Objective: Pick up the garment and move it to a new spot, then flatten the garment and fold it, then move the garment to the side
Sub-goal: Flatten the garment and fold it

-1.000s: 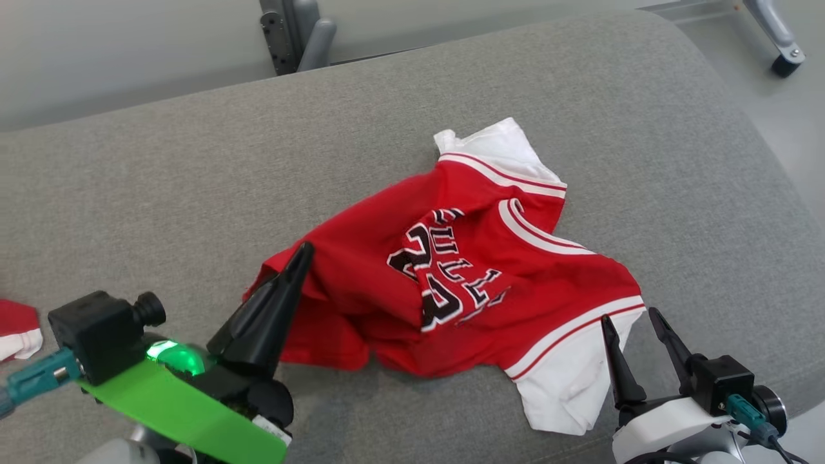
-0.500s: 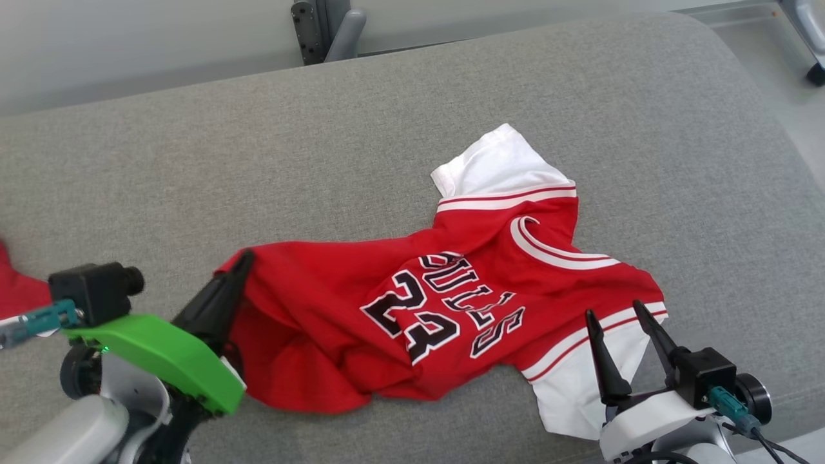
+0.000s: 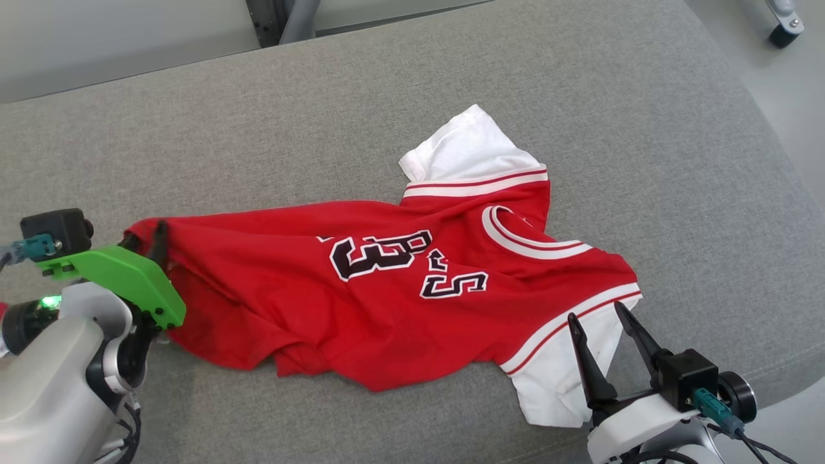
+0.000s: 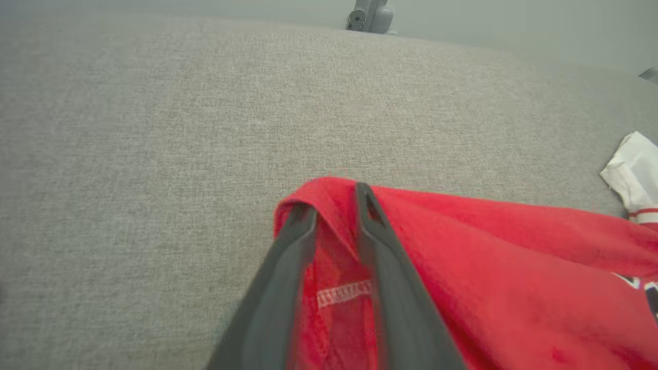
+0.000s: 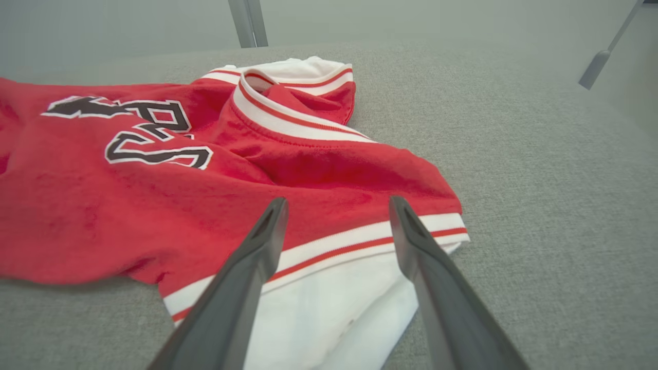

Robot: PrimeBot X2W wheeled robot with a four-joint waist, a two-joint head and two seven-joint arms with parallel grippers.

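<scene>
The garment (image 3: 387, 303), a red jersey with white sleeves and black lettering, lies spread across the grey cushion (image 3: 322, 116). At its left end, my left gripper (image 3: 151, 235) is at the hem. In the left wrist view the left gripper (image 4: 333, 201) has its fingers slightly apart, with a fold of the garment (image 4: 488, 267) lying between and over them. My right gripper (image 3: 594, 310) is open just above the near white sleeve (image 3: 554, 380). The right wrist view shows the right gripper (image 5: 337, 200) straddling the striped trim of the garment (image 5: 103, 195), holding nothing.
The cushion's rounded front edge runs along the lower right, with pale floor (image 3: 793, 116) beyond it. A grey metal post (image 3: 283, 16) stands behind the cushion and a caster wheel (image 3: 783, 29) sits at the top right.
The left gripper has drawn the hem to the left, stretching the bunched garment out flatter, and its fingers have parted slightly. The right gripper stays open over the sleeve. The camera has shifted.
</scene>
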